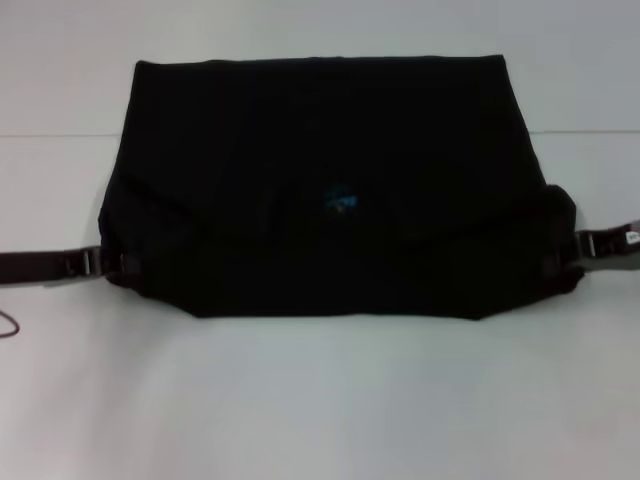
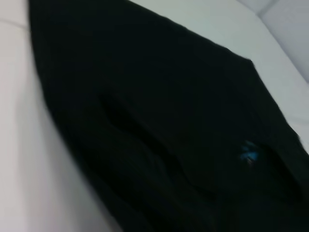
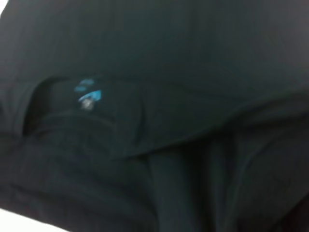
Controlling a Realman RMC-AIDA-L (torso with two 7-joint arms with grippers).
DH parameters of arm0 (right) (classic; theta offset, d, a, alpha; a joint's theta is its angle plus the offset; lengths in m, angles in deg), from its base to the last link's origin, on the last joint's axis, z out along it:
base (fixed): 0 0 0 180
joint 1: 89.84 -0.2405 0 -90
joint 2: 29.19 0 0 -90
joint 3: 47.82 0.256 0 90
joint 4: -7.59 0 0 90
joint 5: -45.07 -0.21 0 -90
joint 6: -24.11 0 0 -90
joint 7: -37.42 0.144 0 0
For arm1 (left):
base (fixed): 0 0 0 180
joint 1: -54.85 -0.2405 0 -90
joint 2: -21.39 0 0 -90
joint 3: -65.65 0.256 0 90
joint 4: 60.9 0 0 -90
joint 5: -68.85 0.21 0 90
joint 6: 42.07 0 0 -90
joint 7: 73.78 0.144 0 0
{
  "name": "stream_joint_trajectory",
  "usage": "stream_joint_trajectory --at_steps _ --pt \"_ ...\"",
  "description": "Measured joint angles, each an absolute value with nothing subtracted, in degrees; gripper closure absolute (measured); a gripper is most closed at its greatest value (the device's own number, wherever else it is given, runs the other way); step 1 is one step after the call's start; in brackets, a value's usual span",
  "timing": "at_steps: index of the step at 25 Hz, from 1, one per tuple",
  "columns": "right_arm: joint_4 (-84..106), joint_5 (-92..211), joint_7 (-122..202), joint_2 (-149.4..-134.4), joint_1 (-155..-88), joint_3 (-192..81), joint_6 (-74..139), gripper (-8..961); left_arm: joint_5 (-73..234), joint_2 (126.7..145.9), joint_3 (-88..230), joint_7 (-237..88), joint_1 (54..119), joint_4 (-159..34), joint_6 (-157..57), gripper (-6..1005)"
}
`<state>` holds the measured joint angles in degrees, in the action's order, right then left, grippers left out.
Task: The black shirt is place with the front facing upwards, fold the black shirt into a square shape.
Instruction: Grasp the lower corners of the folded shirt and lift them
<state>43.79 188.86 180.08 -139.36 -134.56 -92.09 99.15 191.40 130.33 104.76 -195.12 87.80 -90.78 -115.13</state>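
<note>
The black shirt (image 1: 320, 190) lies partly folded on the white table (image 1: 320, 400), blue neck label (image 1: 340, 202) near its middle. Soft, limp cloth; best pinched at corners. The left gripper (image 1: 112, 262) and right gripper (image 1: 560, 250) meet the shirt's near corners; dark cloth hides whether they grip.

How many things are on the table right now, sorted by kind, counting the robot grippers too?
Black shirt: 1, lying partly folded
Blue neck label: 1, on the shirt
Robot grippers: 2, left gripper and right gripper at the shirt's two side edges
White table: 1
Total: 5
</note>
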Motion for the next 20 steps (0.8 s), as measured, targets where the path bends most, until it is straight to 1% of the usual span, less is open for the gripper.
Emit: stream_joint_trajectory --at_steps 4,7,11,16,20 --pt "47.19 190.15 178.41 -138.20 -133.33 -92.02 108.87 892 194.90 128.40 103.57 -196.49 87.21 -91.08 -123.56 969" --pt "48.16 190.26 175.38 -137.65 -132.36 -91.78 115.69 892 198.95 127.86 101.15 -196.50 86.51 -91.97 -130.19 969" --pt "48.13 191.02 171.13 -137.58 -131.26 -92.15 121.60 891 204.53 127.57 100.25 -195.93 85.90 -92.50 -139.61 969" --pt "47.13 193.74 166.13 -138.57 -130.41 -92.95 127.13 892 213.12 127.53 100.72 -194.53 86.19 -94.14 -149.00 969" --pt "47.46 195.85 163.77 -140.07 -129.36 -93.76 129.29 893 214.59 127.53 100.95 -194.15 86.33 -95.05 -151.56 969"
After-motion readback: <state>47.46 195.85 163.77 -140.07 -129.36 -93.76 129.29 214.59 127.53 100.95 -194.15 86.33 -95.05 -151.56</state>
